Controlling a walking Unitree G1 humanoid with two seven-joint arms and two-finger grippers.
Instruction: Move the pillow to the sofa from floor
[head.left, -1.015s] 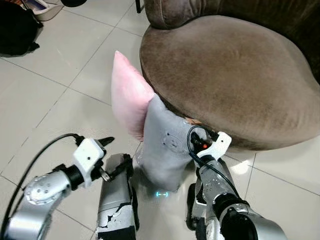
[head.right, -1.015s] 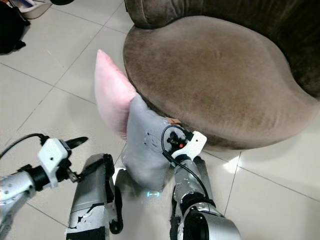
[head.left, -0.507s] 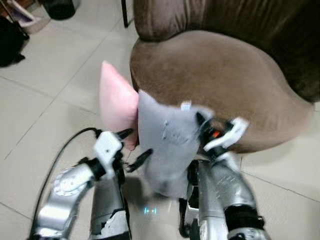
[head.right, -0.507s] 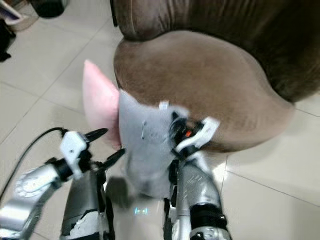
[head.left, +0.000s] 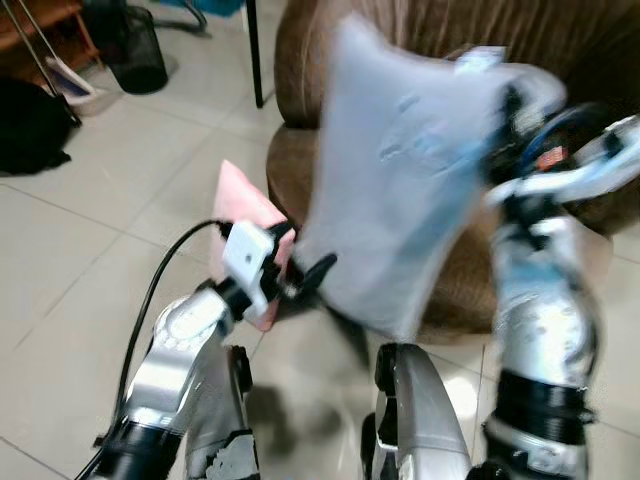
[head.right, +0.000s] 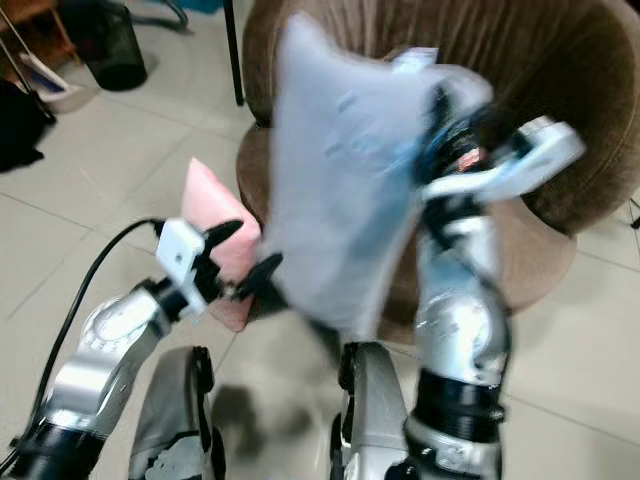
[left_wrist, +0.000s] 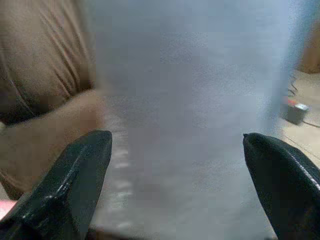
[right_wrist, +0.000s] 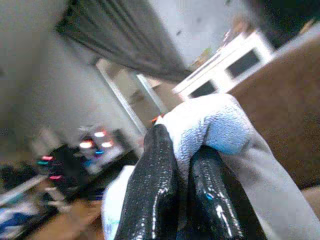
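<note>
Grey pillow (head.left: 400, 190) hangs in front of the brown sofa (head.left: 560, 40).
Right tool (right_wrist: 182, 165) pinches its corner; left tool (head.left: 300, 268) gapes wide beneath it.

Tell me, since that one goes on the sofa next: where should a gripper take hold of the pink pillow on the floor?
Probably the pink pillow is best gripped at its upper corner, from above on the open floor side. It stands on edge against the brown sofa, so that side is blocked, while the top corner is thin enough to pinch. The right gripper is clamped on the grey pillow; the left gripper is open.
</note>
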